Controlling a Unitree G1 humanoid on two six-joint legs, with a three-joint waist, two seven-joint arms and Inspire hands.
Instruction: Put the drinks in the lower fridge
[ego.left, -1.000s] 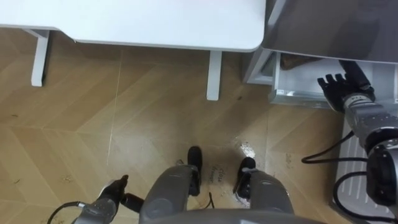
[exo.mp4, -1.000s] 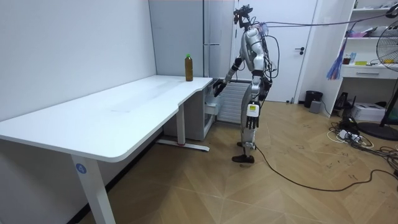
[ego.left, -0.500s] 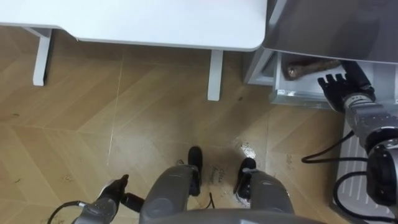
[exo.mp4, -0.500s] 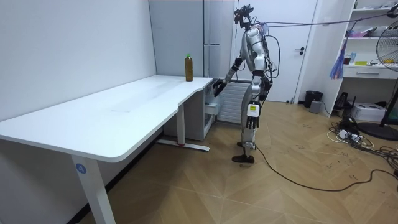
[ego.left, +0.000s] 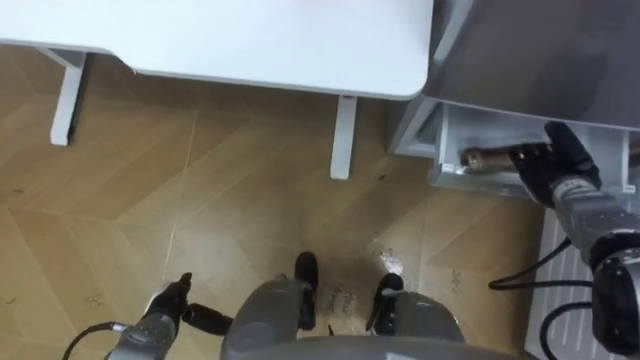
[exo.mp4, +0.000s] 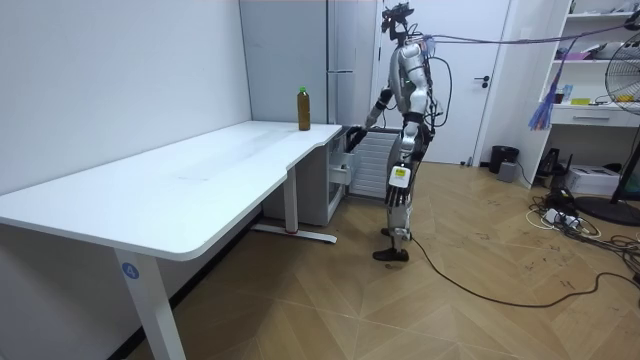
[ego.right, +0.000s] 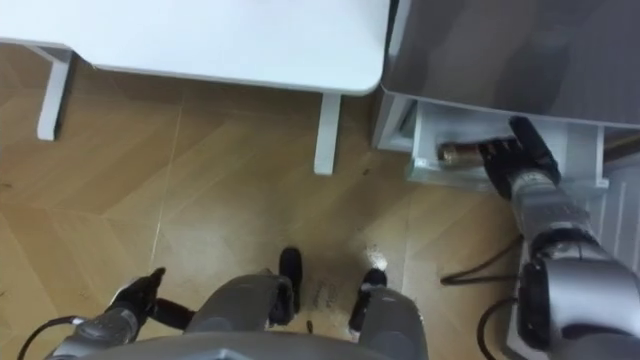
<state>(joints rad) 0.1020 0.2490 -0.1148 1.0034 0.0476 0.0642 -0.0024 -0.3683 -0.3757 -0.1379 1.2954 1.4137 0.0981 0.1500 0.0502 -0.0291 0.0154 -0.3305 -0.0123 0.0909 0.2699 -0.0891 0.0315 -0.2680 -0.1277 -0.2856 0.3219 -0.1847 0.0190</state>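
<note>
A brown drink bottle (ego.left: 484, 157) lies on its side in the open lower drawer (ego.left: 447, 172) of the grey fridge (ego.left: 540, 50). My right hand (ego.left: 548, 166) reaches into that drawer, its straight fingers touching the bottle's near end. My left hand (ego.left: 166, 304) hangs low by my side with relaxed fingers and holds nothing. A second bottle (exo.mp4: 303, 108) of greenish-brown drink stands upright at the far corner of the white table (exo.mp4: 200, 170), next to the fridge (exo.mp4: 335, 60). I stand facing the open drawer (exo.mp4: 347, 140).
The white table's edge (ego.left: 250, 45) and its leg (ego.left: 343, 135) are just left of the drawer. A white slatted panel stands upright beside the fridge, beyond my right arm. A fan (exo.mp4: 625, 80), shelves and boxes stand at the room view's right.
The eye view has shifted, so the drawer sits lower in the picture. The bottle now shows more fully, right at my right hand's fingertips. In the room view I stand slightly straighter.
</note>
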